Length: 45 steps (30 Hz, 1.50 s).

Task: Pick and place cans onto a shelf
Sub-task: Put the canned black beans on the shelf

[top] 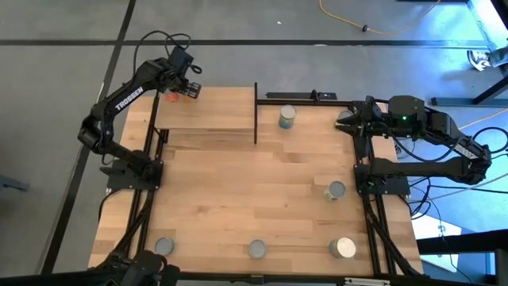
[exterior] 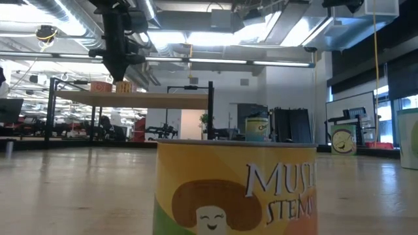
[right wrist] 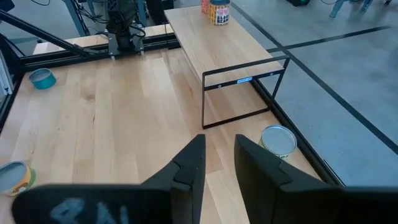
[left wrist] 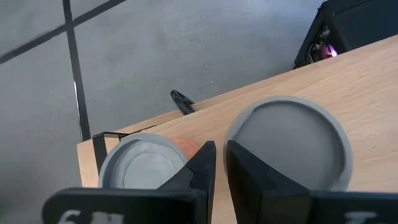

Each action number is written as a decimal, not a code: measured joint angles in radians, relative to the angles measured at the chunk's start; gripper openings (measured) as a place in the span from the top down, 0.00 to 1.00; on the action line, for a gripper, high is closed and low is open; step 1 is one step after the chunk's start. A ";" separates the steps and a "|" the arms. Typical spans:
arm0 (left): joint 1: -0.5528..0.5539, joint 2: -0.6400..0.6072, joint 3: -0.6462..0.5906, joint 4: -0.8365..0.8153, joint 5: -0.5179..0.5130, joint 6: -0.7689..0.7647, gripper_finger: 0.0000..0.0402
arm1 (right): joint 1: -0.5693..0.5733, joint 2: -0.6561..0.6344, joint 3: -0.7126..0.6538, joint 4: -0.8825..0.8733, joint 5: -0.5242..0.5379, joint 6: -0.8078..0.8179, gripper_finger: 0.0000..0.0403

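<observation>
Two cans with grey tops stand side by side at the far left corner of the shelf (top: 206, 111): a red-labelled can (left wrist: 140, 171) and a second can (left wrist: 287, 149). My left gripper (left wrist: 219, 165) hangs just above them, over the gap between the two. Its fingers are a narrow slit apart with nothing between them. In the low view it (exterior: 121, 73) tapers down onto the nearer shelf can (exterior: 124, 86). My right gripper (right wrist: 219, 158) waits open and empty over the table's right edge (top: 343, 119). My left gripper slants down from above between the two cans. One finger (left wrist: 199, 171) overlaps the rim of the red-labelled can in the picture, but I cannot tell whether it touches either can. Both cans stand upright on the shelf board.
Several more cans stand on the table: one just right of the shelf (top: 286, 116), one at mid right (top: 336, 191) and three along the near edge (top: 163, 245), (top: 257, 249), (top: 343, 248). The mushroom-labelled can (exterior: 235, 189) fills the low view's foreground. Thin black uprights (top: 255, 111) edge the shelf.
</observation>
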 joint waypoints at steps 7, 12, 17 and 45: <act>-0.018 -0.048 0.002 0.006 0.007 -0.001 0.92 | 0.000 0.000 0.000 0.000 0.000 0.003 0.78; -0.086 -0.126 0.050 -0.042 0.036 -0.031 0.92 | 0.000 0.000 0.000 0.000 -0.001 0.004 0.78; -0.185 -0.158 0.053 -0.154 0.091 -0.074 0.98 | 0.000 0.000 0.000 0.000 -0.001 0.002 0.78; -0.326 -0.148 -0.240 0.018 0.062 -0.158 1.00 | 0.000 0.000 0.000 0.000 -0.001 0.001 0.78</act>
